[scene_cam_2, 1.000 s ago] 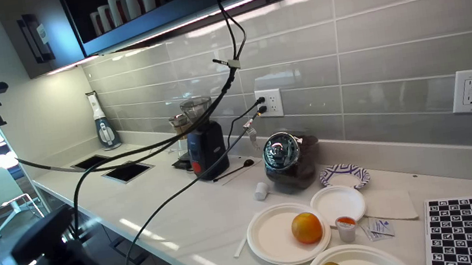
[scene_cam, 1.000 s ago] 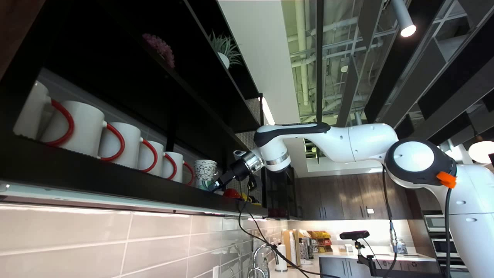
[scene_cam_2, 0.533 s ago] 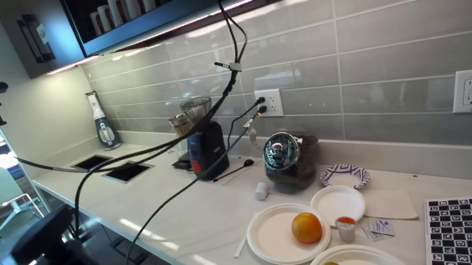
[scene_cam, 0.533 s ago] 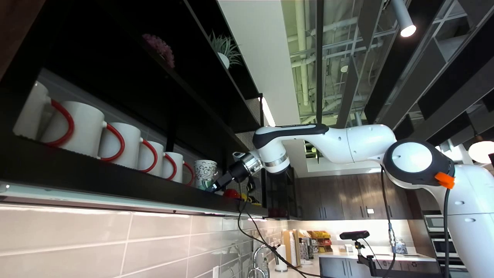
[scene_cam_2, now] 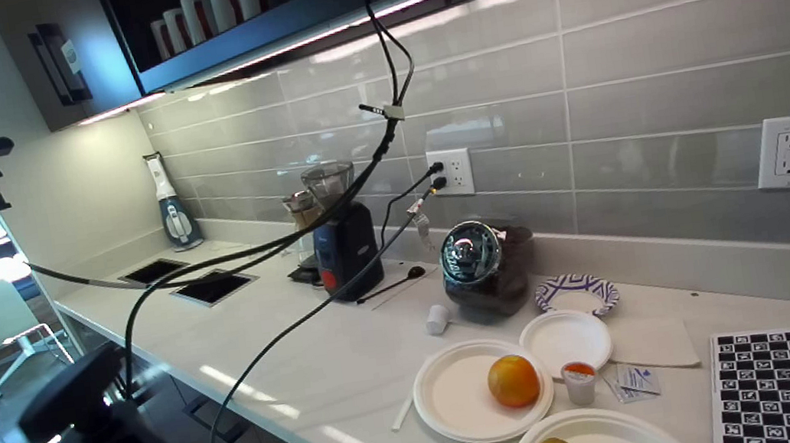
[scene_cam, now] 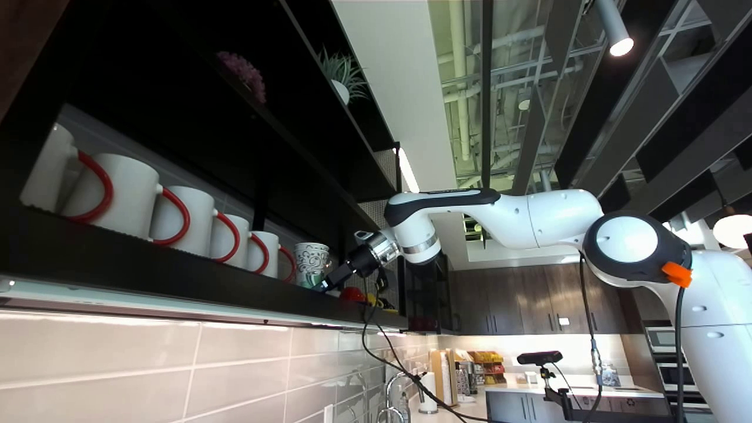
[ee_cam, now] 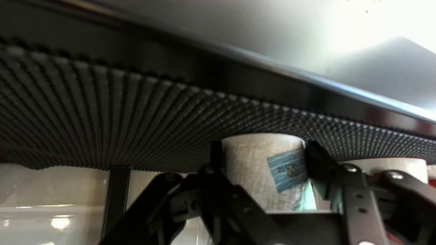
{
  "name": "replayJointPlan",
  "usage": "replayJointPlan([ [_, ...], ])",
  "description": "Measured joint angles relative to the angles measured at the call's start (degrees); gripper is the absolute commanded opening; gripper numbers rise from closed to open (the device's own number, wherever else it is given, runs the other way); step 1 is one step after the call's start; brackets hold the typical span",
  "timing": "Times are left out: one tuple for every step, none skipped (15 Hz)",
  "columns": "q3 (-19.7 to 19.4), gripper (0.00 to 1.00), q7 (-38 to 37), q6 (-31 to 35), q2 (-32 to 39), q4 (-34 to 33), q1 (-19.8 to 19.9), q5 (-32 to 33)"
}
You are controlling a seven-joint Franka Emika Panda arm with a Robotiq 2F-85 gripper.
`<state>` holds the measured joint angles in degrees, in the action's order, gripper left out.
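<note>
the white arm (scene_cam: 717, 317) reaches in from the right of an exterior view, its lower part rising steeply to the elbow (scene_cam: 637, 242), dark around a pale round face. from there the forearm (scene_cam: 517, 216) runs almost level, then bends down at the wrist (scene_cam: 418, 235), which is ringed in silver. the black gripper (scene_cam: 322, 286) slants down from it, tips toward the left of that view. in the wrist view the two fingers (ee_cam: 215, 156) stand apart, pressed to either side of what they hold.
</note>
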<state>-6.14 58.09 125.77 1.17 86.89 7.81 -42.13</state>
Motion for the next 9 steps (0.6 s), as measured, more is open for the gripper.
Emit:
replayJointPlan([
  [0.0,0.36,0.0,0.4,0.0,0.0,0.0,0.1],
  [0.0,0.36,0.0,0.9,-0.2,0.0,0.0,0.4],
  [0.0,0.36,0.0,1.5,-0.4,0.0,0.0,0.9],
  [0.0,0.36,0.0,2.1,-0.8,0.0,0.0,1.6],
  [0.0,0.36,0.0,2.7,-1.2,0.0,0.0,2.7],
  [0.0,0.36,0.0,3.2,-1.7,0.0,0.0,4.0],
  [0.0,0.36,0.0,3.6,-2.3,0.0,0.0,5.7],
  [0.0,0.36,0.0,4.1,-2.8,0.0,0.0,7.8],
  [0.0,0.36,0.0,4.5,-3.4,0.1,0.0,10.0],
])
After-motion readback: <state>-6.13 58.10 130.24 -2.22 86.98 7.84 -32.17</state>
